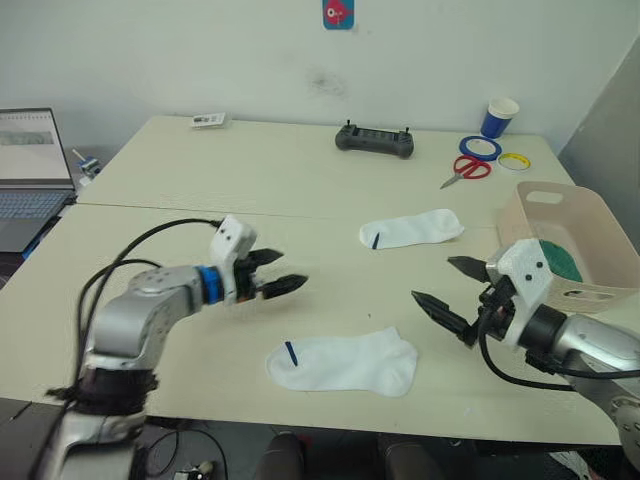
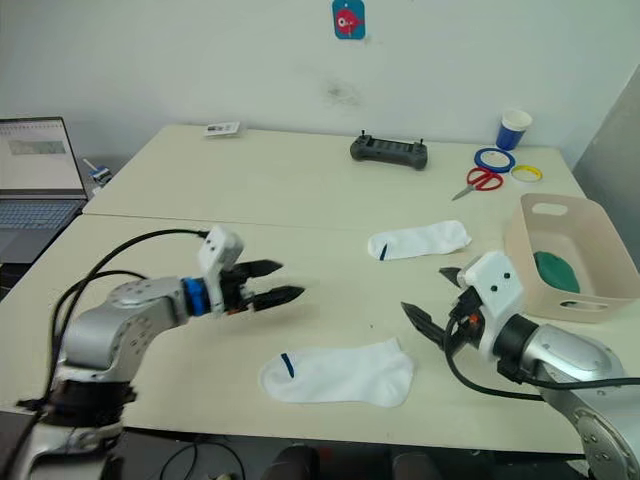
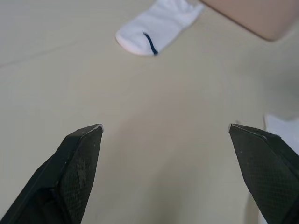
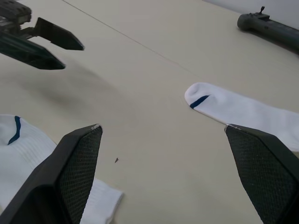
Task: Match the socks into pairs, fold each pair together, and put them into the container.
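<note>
I see both white socks lying flat, long axes left-right: the near sock (image 1: 343, 363) and far sock (image 1: 411, 229), marked toes pointing left. My left gripper (image 1: 279, 272) and right gripper (image 1: 447, 287) both have fingers spread, holding nothing.

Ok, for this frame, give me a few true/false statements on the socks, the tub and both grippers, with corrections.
1. Two white socks lie flat on the table, the near white sock and the far white sock. True.
2. The left gripper is shut on a sock. False: it is open and holds nothing.
3. The container holds something dark green. True.
4. The right gripper rests inside the container. False: it hovers open over the table, between the two socks.
</note>
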You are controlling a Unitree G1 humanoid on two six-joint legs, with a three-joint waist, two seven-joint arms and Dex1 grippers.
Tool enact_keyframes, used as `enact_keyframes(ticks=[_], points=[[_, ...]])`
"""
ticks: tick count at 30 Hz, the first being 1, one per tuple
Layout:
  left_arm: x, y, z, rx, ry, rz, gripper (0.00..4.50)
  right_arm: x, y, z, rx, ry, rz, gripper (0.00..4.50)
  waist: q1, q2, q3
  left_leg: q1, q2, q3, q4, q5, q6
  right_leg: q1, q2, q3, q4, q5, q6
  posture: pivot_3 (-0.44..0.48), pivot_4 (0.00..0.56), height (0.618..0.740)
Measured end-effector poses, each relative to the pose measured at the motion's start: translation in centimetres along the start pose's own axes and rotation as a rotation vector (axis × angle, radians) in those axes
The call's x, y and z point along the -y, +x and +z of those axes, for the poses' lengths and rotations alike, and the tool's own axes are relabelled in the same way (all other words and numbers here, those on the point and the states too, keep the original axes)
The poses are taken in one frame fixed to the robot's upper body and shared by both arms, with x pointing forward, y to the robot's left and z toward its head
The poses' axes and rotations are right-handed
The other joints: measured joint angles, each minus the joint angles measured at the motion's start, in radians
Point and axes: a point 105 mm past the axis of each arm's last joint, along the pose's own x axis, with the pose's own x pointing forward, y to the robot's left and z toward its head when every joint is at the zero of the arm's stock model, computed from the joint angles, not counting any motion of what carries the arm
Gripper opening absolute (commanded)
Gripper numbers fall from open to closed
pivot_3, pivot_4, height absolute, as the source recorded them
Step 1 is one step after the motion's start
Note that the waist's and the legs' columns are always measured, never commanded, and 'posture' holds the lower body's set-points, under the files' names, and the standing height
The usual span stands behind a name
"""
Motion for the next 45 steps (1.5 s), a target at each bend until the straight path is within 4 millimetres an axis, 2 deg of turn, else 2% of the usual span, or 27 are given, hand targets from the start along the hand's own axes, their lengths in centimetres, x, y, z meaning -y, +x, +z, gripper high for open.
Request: enact_keyframes(ticks=[5,7,13,16,19,22,34,41,45], points=[[1.1,5.8,0.5,-0.010,-0.033,0.010,4.49,-0.1,0.0,0.5,0.014,-0.023,-0.019,4.50,-0.004,0.000,0.000,0.000,0.000,0.000,0.000,0.000,0.000,0.000,0.001,0.001,0.000,0.000,0.000,0.000,0.150,0.740],[0.6,7.9,0.4,-0.031,-0.034,0.047,4.49,-0.1,0.0,0.5,0.010,-0.031,-0.029,4.50,-0.006,0.000,0.000,0.000,0.000,0.000,0.000,0.000,0.000,-0.001,0.001,0.000,0.000,0.000,0.000,0.000,0.150,0.740],[-0.6,13.1,1.2,-0.030,0.040,0.156,4.49,0.0,0.4,1.0,0.018,-0.054,-0.048,4.50,-0.002,-0.001,0.000,-0.001,-0.002,0.000,0.000,0.000,0.000,0.000,0.000,0.001,-0.001,0.000,0.001,0.000,0.150,0.740],[-0.8,14.5,1.4,-0.037,0.057,0.181,4.49,0.1,0.5,1.2,0.015,-0.060,-0.056,4.50,-0.006,-0.001,0.000,-0.001,-0.002,0.001,-0.001,0.000,0.000,-0.001,0.000,0.002,-0.001,0.000,0.001,0.000,0.150,0.740],[-0.8,15.2,0.4,-0.076,0.034,0.185,4.49,0.2,0.5,1.1,0.006,-0.061,-0.066,4.50,-0.006,-0.001,0.000,-0.001,-0.002,0.001,-0.001,0.000,0.000,-0.001,0.001,0.001,-0.001,0.000,0.001,0.000,0.150,0.740],[-0.7,15.6,-0.8,-0.115,0.038,0.179,3.89,0.3,0.4,1.0,0.001,-0.059,-0.082,4.50,-0.005,-0.001,0.000,-0.001,-0.002,0.001,-0.002,0.000,0.000,-0.001,0.000,0.001,-0.001,0.000,0.002,0.000,0.150,0.740],[-0.2,16.2,-1.1,-0.130,0.088,0.163,0.13,0.2,0.3,-0.3,-0.049,-0.048,-0.093,4.50,-0.005,-0.001,0.000,-0.001,-0.002,0.000,-0.001,0.000,0.000,-0.001,0.000,0.001,0.000,0.000,0.002,0.000,0.150,0.740],[0.0,15.9,-1.1,-0.112,0.084,0.105,0.06,0.2,0.1,-0.8,-0.070,-0.053,-0.096,4.50,-0.006,-0.001,0.000,-0.001,-0.002,0.001,-0.001,0.000,0.000,-0.001,0.000,0.001,0.000,0.000,0.002,0.000,0.150,0.740],[-0.4,14.4,-1.9,-0.107,0.060,0.029,0.06,0.1,0.1,-0.9,-0.072,-0.056,-0.092,4.50,-0.009,-0.001,0.000,0.000,-0.001,0.001,-0.002,0.000,0.000,-0.001,0.001,0.001,0.000,0.000,0.002,0.000,0.150,0.740]])
